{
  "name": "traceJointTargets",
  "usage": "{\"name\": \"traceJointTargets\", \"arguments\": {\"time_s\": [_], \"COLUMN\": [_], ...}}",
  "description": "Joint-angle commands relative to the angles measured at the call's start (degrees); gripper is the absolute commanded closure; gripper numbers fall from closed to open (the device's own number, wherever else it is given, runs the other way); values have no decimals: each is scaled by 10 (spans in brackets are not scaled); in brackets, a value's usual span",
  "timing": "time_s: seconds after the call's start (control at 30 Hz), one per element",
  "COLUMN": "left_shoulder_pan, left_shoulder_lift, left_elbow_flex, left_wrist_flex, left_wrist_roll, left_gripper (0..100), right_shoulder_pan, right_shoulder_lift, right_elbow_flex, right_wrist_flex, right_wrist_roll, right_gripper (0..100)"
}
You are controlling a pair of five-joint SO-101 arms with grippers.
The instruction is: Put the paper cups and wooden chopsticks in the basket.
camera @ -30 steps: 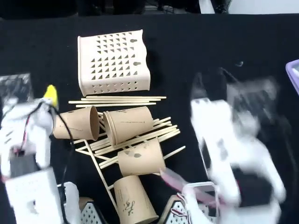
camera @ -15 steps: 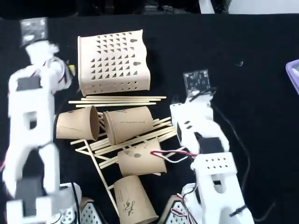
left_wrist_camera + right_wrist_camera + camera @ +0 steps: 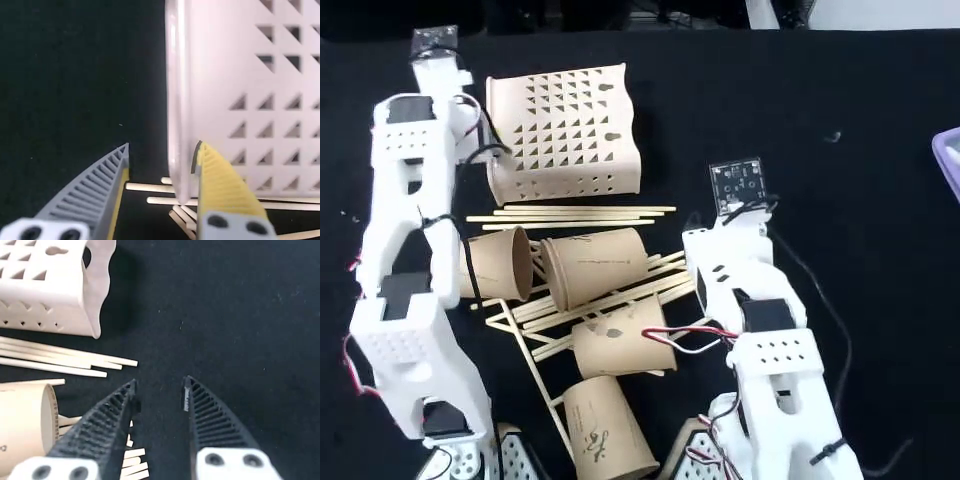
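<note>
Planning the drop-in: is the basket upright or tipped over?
Tipped, on its side. In the high view the basket shows a perforated wall facing up, its wavy rim pointing sideways.

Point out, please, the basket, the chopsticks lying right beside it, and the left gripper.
basket (image 3: 565,130): high view, on its perforated side wall.
chopsticks (image 3: 570,216): high view, on the middle of the bundle.
left gripper (image 3: 161,146): left wrist view, midway between its open fingertips, by the basket's rim.

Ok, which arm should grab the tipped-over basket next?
Left. Its open jaws straddle an edge of the beige perforated plastic basket; the right arm's open jaws hover over black tabletop.
</note>
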Motion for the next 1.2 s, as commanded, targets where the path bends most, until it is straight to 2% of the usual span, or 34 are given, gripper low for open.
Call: {"name": "traceJointTargets", "arguments": {"time_s": [0.0,0.2,0.47,0.63,0.8,0.9,1.03,1.17], "left_shoulder_pan": [-36,-84,-163,-206,-284,-306,-287,-241], "left_shoulder_lift": [40,75,82,75,37,25,33,35], "left_elbow_flex": [-78,-88,-88,-104,-256,-347,-473,-514], "left_wrist_flex": [32,27,-28,-36,29,84,174,239], "left_wrist_roll": [-2,-3,-3,-3,2,3,-3,-17], "left_gripper": [787,787,787,787,787,786,781,750], "right_shoulder_pan": [-11,-11,-11,-11,-11,-12,-33,-34], "right_shoulder_lift": [0,0,0,0,0,0,0,0], "right_elbow_flex": [-2,0,0,0,0,0,0,1], "right_wrist_flex": [-13,-13,-13,-13,-13,-13,-12,-11], "right_wrist_roll": [-5,-5,-5,-5,-5,-5,-2,-1], "right_gripper": [854,854,854,854,854,854,854,854]}}
